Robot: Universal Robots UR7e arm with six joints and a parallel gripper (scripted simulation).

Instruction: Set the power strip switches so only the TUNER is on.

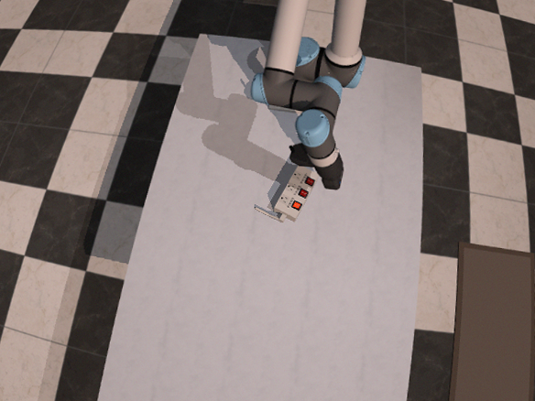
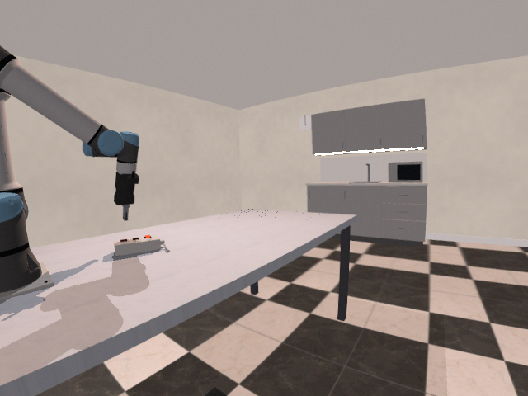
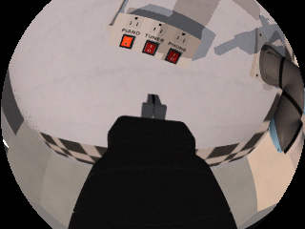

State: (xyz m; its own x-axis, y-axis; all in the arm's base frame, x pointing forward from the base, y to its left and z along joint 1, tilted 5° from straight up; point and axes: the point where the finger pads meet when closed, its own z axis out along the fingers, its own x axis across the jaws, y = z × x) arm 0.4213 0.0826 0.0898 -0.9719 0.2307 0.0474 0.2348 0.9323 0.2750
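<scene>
The white power strip [image 1: 288, 196] [image 2: 135, 247] [image 3: 152, 31] lies flat on the table [image 1: 251, 310] [image 2: 256, 238] [image 3: 71, 95], the right way up. It has three red rocker switches in a row. In the wrist view the PIANO switch [image 3: 128, 42] [image 1: 297, 204] [image 2: 147, 236] glows bright. The TUNER switch [image 3: 151, 48] [image 1: 303, 192] in the middle and the third switch [image 3: 172, 56] [image 1: 309, 180] look darker. My gripper [image 1: 331, 182] [image 2: 124, 217] [image 3: 152, 100] is shut and empty. It points down at a slant and hangs well above the table, beside the strip's end with the third switch.
A short grey cable stub [image 1: 264, 210] [image 2: 165, 248] sticks out of the strip's PIANO end. The arm's base [image 2: 12, 256] stands at the table's back end. A brown mat [image 1: 493, 332] lies on the floor to the right. Kitchen cabinets [image 2: 366, 205] stand far off.
</scene>
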